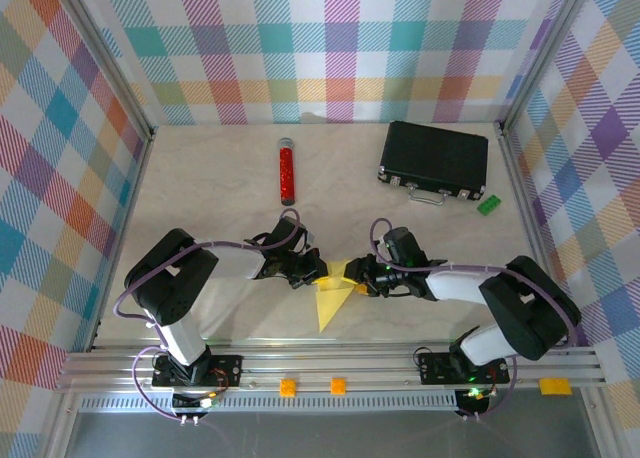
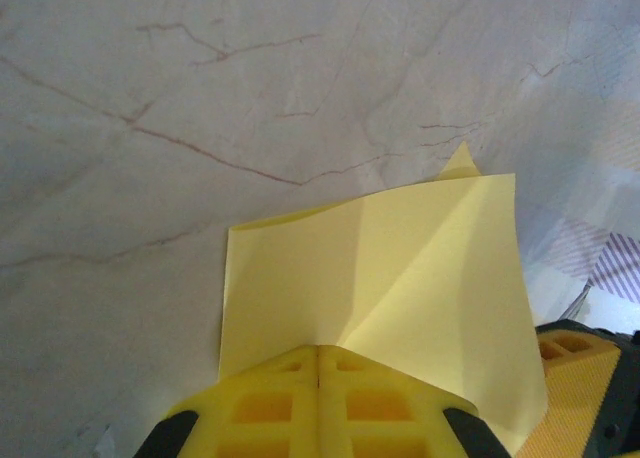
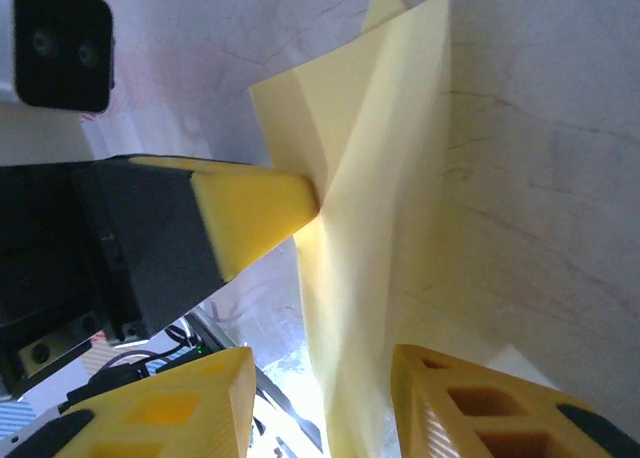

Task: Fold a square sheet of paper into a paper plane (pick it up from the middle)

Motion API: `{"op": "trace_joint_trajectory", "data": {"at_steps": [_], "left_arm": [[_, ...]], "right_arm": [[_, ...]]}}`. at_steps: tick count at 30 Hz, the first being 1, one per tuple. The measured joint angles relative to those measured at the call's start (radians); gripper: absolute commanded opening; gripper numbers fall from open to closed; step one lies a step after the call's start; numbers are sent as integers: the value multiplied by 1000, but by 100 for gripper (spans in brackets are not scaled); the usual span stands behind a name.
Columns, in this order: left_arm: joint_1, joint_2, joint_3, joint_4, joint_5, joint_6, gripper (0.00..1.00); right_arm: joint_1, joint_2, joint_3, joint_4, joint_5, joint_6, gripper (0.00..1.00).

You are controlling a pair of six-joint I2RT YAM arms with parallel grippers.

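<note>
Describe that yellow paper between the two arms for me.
The paper is thin and bright yellow, creased into a pointed triangle with folded flaps. The left gripper is shut on one edge. The right gripper straddles another edge, its jaws open and not yet pinching.

Creased yellow sheet (image 3: 390, 178) between two grippers.
The left gripper (image 3: 300, 203) reaches in from the left, its yellow tip pinched onto the sheet at a fold. At the bottom, the right gripper (image 3: 320, 373) has its fingers (image 3: 170, 408) apart, one on either side of the sheet's lower edge. Marbled tabletop (image 3: 540, 178) lies behind.
</note>
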Motion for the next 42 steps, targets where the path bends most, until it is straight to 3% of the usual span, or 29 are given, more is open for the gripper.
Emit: {"op": "trace_joint_trajectory", "data": {"at_steps": [7, 12, 20, 24, 28, 34, 42], "left_arm": [[0, -6, 0, -15, 1, 0, 0], [0, -11, 0, -24, 8, 0, 0], [0, -16, 0, -25, 18, -4, 2], [2, -27, 0, -23, 19, -7, 3], [3, -46, 0, -14, 23, -12, 9], [6, -150, -5, 3, 22, -26, 21], [-11, -348, -30, -71, -33, 99, 33]], "right_arm": [[-26, 50, 4, 35, -39, -3, 36], [-26, 60, 30, 24, -62, -36, 27], [-27, 109, 58, 34, -89, -61, 25], [-27, 119, 58, 35, -93, -76, 17], [-27, 140, 58, 35, -96, -84, 8], [-27, 148, 58, 32, -77, -72, 5], [-24, 73, 12, 54, 79, 53, 12]]}}
